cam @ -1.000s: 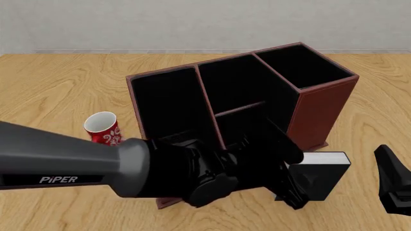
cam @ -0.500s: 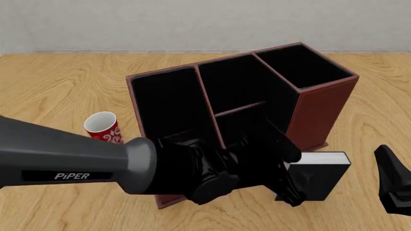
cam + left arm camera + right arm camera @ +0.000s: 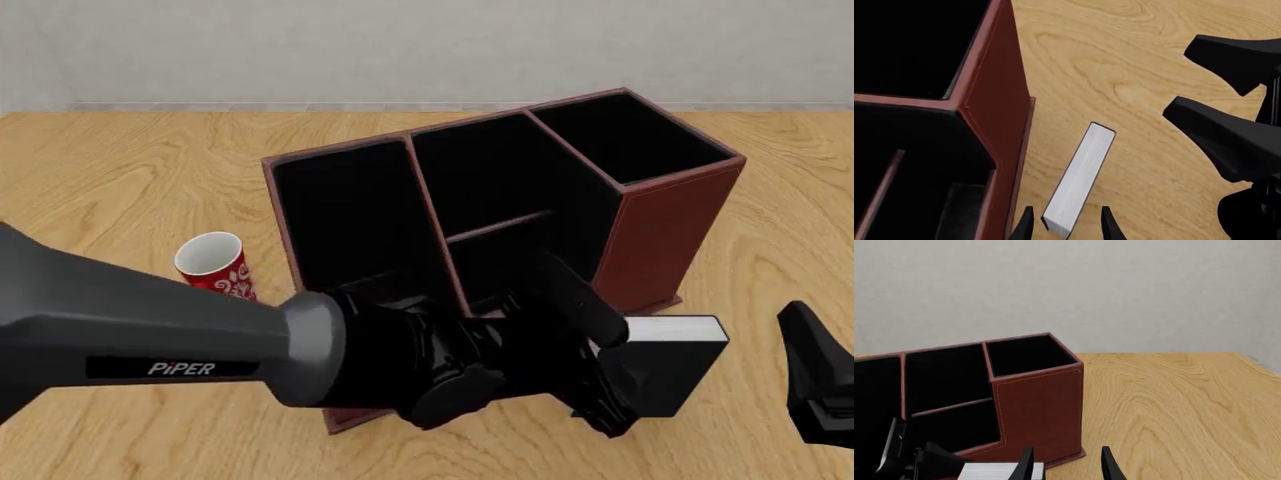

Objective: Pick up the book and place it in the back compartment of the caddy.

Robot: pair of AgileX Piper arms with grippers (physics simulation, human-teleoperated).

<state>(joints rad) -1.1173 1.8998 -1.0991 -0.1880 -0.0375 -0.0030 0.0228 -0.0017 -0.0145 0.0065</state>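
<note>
Slightly raised since the earlier frame, the left arm's grey link sits higher at the front view's lower left; nothing else has shifted. Largest, the caddy (image 3: 534, 190) fills the centre. On the surface (image 3: 120, 170) at lower right, just beside it, the book (image 3: 674, 355) stands, its long axis running straight ahead of the left end effector (image 3: 1066, 225), whose open fingers straddle its near end. Farther off, the right end effector (image 3: 1066, 462) is parted, empty.

Black book (image 3: 663, 368) stands upright just beside brown caddy (image 3: 674, 222).

The left arm (image 3: 160, 350) has edged slightly rightward toward the book (image 3: 667, 365).
</note>
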